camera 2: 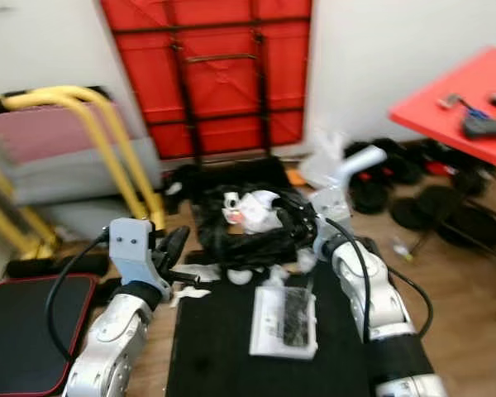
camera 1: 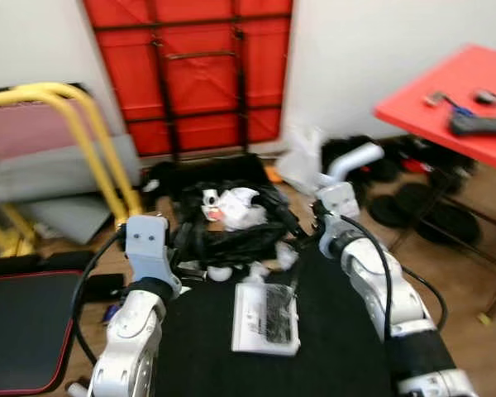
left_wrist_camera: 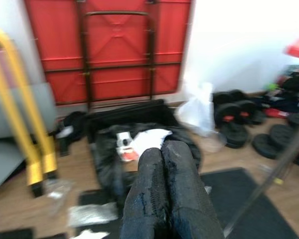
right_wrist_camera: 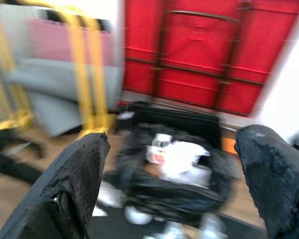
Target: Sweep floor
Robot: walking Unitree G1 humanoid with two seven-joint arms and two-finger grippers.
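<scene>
1. Wooden floor (camera 1: 471, 289) runs across the lower right of the head views, with a white wall behind and a folded red table (camera 1: 190, 74) leaning upright against it at upper centre.
2. A black mat (camera 1: 314, 356) covers the bottom centre; its far edge meets a heap of black bags (camera 1: 231, 223) with white crumpled paper (camera 1: 240, 207) on top.
3. Small white scraps (camera 1: 219, 273) lie along the mat's far edge, just in front of the heap.
4. A white booklet with a dark patch (camera 1: 266, 318) lies flat on the mat, between the two arms.
5. Yellow tube frame (camera 1: 91, 141) stands at upper left beside grey and pink padding; a black mat with red trim (camera 1: 21, 331) fills the lower left corner.
6. A red table (camera 1: 459, 99) juts in at upper right, carrying a few dark tools; black weight plates (camera 1: 422, 207) crowd the floor beneath it.
7. Open floor is narrow: a strip at lower right, another between the two mats.
8. Left hand (left_wrist_camera: 162, 199) is pressed closed, holding nothing, aimed at the heap.
9. Right hand (right_wrist_camera: 172, 189) is spread wide, empty, fingers (right_wrist_camera: 74, 179) framing the heap.
10. A silver tube (camera 1: 355, 159) rises above the right wrist; I cannot tell what it belongs to.
</scene>
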